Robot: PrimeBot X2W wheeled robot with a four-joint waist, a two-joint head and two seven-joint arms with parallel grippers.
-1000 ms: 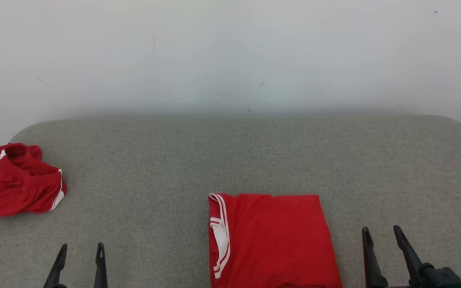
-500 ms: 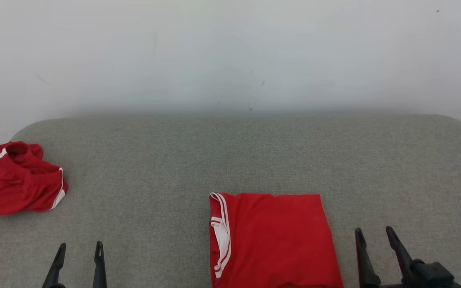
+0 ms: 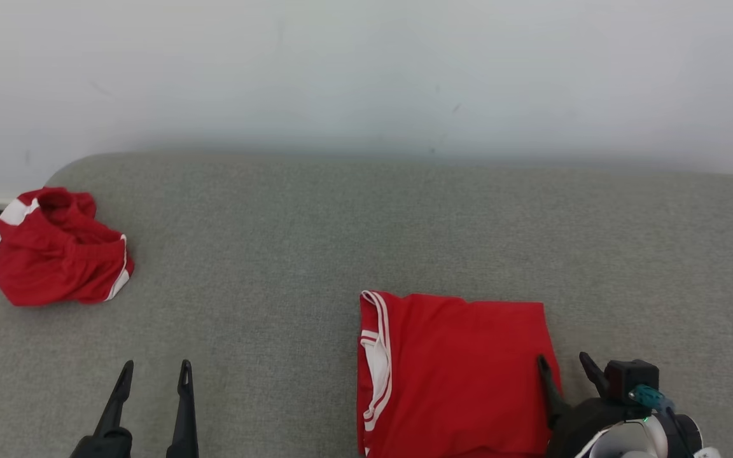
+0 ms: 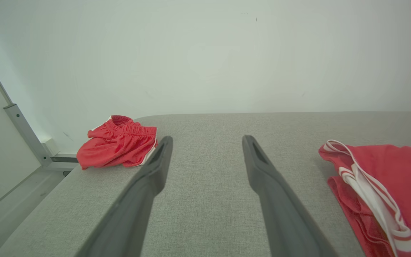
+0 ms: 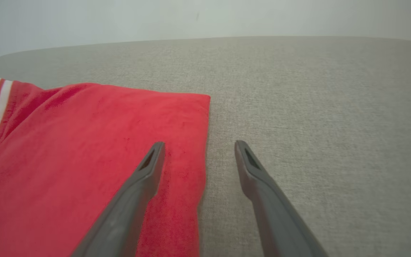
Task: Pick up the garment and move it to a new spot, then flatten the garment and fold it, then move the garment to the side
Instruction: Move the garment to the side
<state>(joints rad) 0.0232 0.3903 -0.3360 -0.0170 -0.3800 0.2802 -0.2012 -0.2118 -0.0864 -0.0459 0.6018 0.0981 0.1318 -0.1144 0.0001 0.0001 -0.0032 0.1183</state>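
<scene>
A red garment (image 3: 462, 375) with white-striped trim lies folded into a neat rectangle near the front of the grey cushioned surface (image 3: 354, 229); it shows too in the left wrist view (image 4: 384, 182) and the right wrist view (image 5: 84, 160). My right gripper (image 3: 564, 362) stands open at the garment's right edge, one finger over the cloth and the other over bare grey, nothing held; its jaws straddle that edge in the right wrist view (image 5: 198, 146). My left gripper (image 3: 153, 369) is open and empty at the lower left, well apart from the garment, with its fingers (image 4: 205, 141) over bare fabric.
A crumpled pair of red shorts (image 3: 58, 257) with white trim lies at the surface's far left corner, also seen from the left wrist (image 4: 118, 146). A pale wall (image 3: 366, 70) rises behind. The surface drops off at the left, by a metal rail (image 4: 23, 132).
The head camera has shifted, moving the whole picture. My right gripper has moved left, from beside the folded garment to its right edge. The left gripper keeps its place.
</scene>
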